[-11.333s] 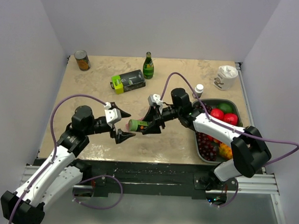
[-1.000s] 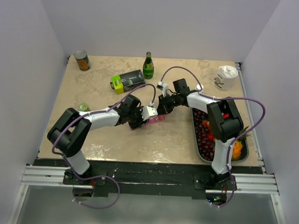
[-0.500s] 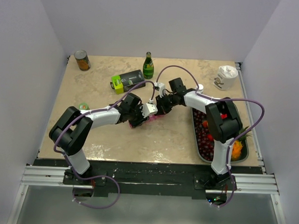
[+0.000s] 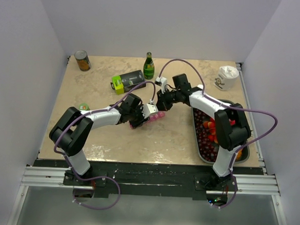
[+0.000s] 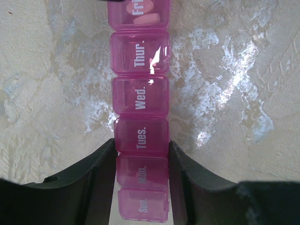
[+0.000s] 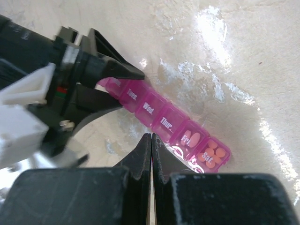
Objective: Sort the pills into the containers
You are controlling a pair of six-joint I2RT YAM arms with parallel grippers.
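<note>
"Where were the containers (image 6: 161, 123)?"
"Flat on the counter (image 4: 98, 98), left tool (image 5: 142, 157) clamped across the Mon–Tues end."
"And the right tool (image 6: 151, 145)?"
"Pinched together, empty, tips raised above the containers. Filling seemed partly done; next, I reckoned, a press down on the closed lids."

A beige marbled counter (image 4: 100, 135) carries a can (image 4: 82, 60) at the far left corner, a green bottle (image 4: 149, 66), a black-and-lime box (image 4: 127, 81) beside it, and a white cup (image 4: 226, 77). A small green disc (image 4: 83, 106) lies left. The tray (image 4: 199, 156) at the right holds grapes (image 4: 206, 137).
</note>
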